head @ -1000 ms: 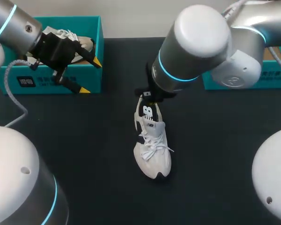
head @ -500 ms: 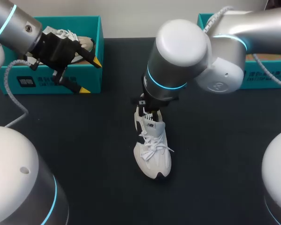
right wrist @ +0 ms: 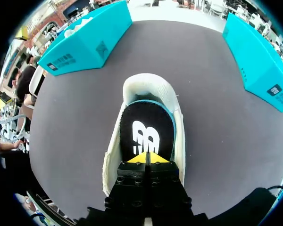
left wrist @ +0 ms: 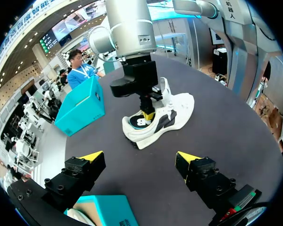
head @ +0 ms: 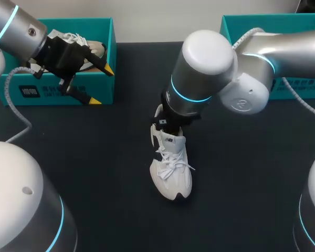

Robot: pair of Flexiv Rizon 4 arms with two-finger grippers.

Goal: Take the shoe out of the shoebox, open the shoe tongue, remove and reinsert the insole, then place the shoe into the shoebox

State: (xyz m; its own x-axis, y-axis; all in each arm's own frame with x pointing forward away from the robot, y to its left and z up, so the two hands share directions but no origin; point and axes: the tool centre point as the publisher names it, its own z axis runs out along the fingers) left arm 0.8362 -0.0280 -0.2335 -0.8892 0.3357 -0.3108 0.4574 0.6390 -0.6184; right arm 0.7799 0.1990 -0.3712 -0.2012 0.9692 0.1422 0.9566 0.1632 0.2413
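We see a white shoe (head: 170, 168) with black sole patches on our black worktop (head: 94, 157). Its insole (right wrist: 146, 134) is black with a white mark and is rimmed by teal lining. The left shoebox (head: 68, 89) and right shoebox (head: 283, 26), on either side of the shoe, are teal. The left tool (head: 102, 85) and right tool (right wrist: 146, 158) are black with yellow tips.

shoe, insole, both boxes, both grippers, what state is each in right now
shoe: out of the box, upright on its sole, laced
insole: seated inside the shoe
left shoebox: open, another white shoe inside
right shoebox: open, inside mostly hidden
left gripper: open, empty, by the left shoebox
right gripper: shut, tips down in the shoe's opening at the insole
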